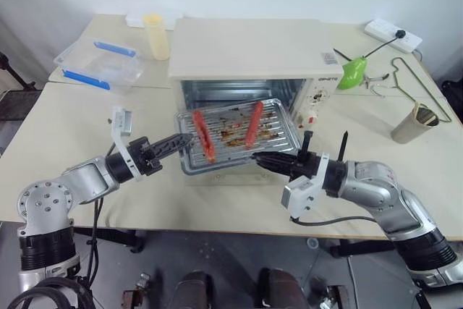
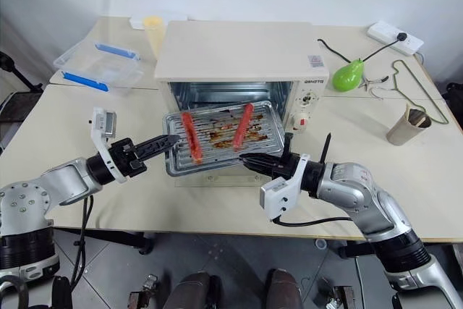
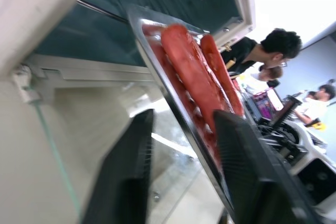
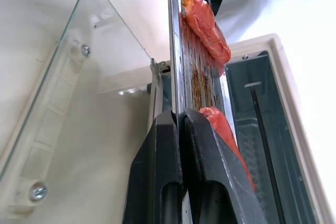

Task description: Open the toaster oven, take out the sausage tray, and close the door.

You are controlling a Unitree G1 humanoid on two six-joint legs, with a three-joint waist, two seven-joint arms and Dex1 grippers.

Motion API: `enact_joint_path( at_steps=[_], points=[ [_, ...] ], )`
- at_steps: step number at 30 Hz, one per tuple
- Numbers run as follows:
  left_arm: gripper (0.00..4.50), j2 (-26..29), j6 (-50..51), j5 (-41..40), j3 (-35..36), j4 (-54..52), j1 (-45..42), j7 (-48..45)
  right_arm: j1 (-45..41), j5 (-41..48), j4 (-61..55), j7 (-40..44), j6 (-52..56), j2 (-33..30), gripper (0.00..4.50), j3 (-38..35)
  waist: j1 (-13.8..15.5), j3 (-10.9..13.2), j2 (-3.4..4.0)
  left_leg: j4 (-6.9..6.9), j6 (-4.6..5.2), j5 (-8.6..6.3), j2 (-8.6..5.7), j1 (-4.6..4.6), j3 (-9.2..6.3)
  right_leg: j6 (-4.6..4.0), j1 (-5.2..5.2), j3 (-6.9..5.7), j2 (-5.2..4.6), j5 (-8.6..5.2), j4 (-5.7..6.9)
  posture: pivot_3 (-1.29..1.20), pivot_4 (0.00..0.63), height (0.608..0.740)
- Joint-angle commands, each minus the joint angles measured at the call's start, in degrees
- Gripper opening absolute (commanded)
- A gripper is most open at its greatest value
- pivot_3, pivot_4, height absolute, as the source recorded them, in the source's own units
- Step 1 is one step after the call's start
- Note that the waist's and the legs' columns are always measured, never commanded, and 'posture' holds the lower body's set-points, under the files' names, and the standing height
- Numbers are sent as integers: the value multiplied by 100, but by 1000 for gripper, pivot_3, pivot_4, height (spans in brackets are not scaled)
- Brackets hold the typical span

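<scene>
Before the toaster oven point(image 1: 246, 52), the right tool point(image 4: 178, 121) pinches the sausage tray point(image 1: 235, 135) by its front rim above the lowered door point(image 4: 79, 93). At the tray's left edge, the left tool point(image 3: 181, 140) straddles the rim, apparently not quite clamped.

Shiny ribbed metal sausage tray point(image 1: 235, 135)

head stereo: high, forward-down | wrists: close, share sausage tray point(image 3: 173, 98)

Oven mouth blocked by sausage tray point(image 1: 239, 135) held over the dropped door point(image 4: 68, 103); bare tabletop point(image 1: 65, 142) at nine o'clock, paper cup point(image 1: 414, 123) at three.
</scene>
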Motion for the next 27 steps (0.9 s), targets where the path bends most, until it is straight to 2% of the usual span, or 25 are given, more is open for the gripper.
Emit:
enact_joint_path(
  at_steps=[1, 3, 5, 11, 15, 17, 22, 27],
  points=[
    [506, -15, 133, -413, -76, -42, -96, 270, -108, 200, -64, -62, -148, -22, 107, -159, 6, 0, 0, 0, 0, 0, -1, 0, 0, 0, 0, 1, 0, 0, 0, 0, 150, 740],
    [32, 52, 295, -580, -203, -26, -111, 412, -125, 214, -52, -43, -185, -11, 107, -160, 6, 0, 0, 1, 0, 0, -2, 0, 0, 0, 1, 2, 0, 0, -2, 0, 150, 740],
    [12, 118, 404, -739, -294, -8, -119, 528, -140, 210, -31, -24, -217, 2, 107, -164, -2, 0, 0, 1, 0, 0, -4, 1, 0, 0, 1, 2, 0, 0, -1, 0, 150, 740],
    [12, 373, 360, -2455, -585, 425, 26, 1330, -203, 467, -4, 143, -236, -18, 107, -156, -6, 0, 0, 0, 0, 0, 0, 2, -2, 0, 1, 2, 0, 0, -1, 0, 150, 740],
    [12, 944, 402, -3156, -1036, 440, 249, 1746, -197, 644, -35, 292, -203, -24, 107, -146, -7, 0, 0, 0, 0, 0, 5, 3, -6, 0, 1, 7, -1, 0, 2, 0, 150, 740],
    [12, 1116, 456, -3275, -1176, 434, 346, 1638, -185, 773, -73, 397, -147, -3, 107, -132, -5, 0, 0, 0, 0, 0, 4, 3, -6, 0, 1, 10, -1, 0, 1, 0, 150, 740],
    [12, 1044, 220, -3284, -1153, 415, 548, 1755, -162, 1049, -114, 663, -22, 18, 107, -98, 4, 0, 0, 0, 0, 0, 1, 4, -7, 0, 6, 13, 0, 0, -2, 0, 150, 740],
    [12, 618, 100, -3284, -799, 512, 777, 1931, -75, 1601, -247, 1077, 339, -28, 107, -119, -1, 0, 0, 0, 0, 0, -4, 5, -6, 0, 7, 12, 1, 0, -1, 0, 150, 740]
  ],
)
